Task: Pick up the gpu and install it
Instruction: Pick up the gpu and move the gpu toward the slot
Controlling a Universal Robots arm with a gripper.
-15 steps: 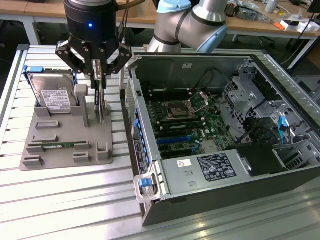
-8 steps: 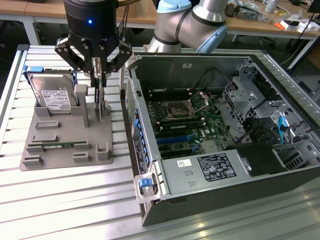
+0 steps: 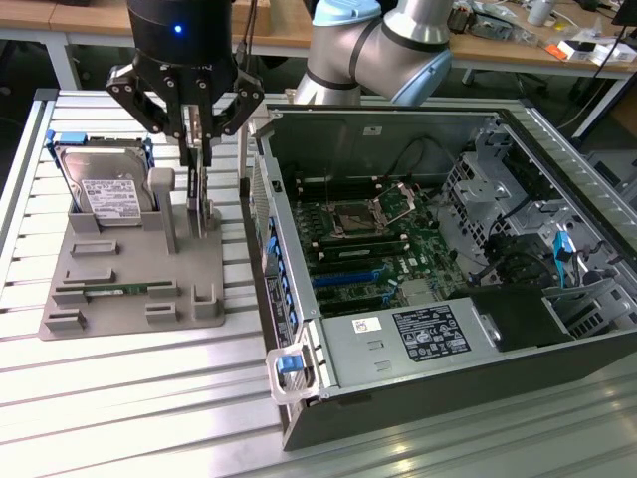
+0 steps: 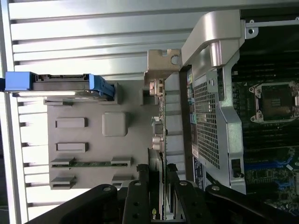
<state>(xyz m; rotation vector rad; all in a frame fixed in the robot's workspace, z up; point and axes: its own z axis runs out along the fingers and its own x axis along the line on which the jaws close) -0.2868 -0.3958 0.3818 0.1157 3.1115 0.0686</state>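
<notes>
Exterior view first: the end effector hangs over the grey parts holder on the counter, and its fingers reach down on either side of the gpu. The card stands on edge in the holder's slot, just beside a short grey post. On the wrist view I see the card edge-on with its silver bracket at the far end, and the fingers pressed to both faces. I read that as closed on the gpu.

I judge this to be the pick-up step, with the grasp made and the card not yet clear of the holder. I can't tell whether its lower edge has left the slot. The open computer case sits just beside the holder on the exterior view's right, and the blue expansion slots on its board are empty.

A lift from here calls for a straight upward pull so the thin card doesn't bind or twist in the grip. It also has to clear the case wall, which stands close by.

Writing is sparse:
- The hard drive propped at the back of the holder has a white label, and I can't read its print.
- The power supply's black label is too fine to read as well.
- A small white sticker beside it shows what may be a "5" — I wouldn't swear to it.
</notes>
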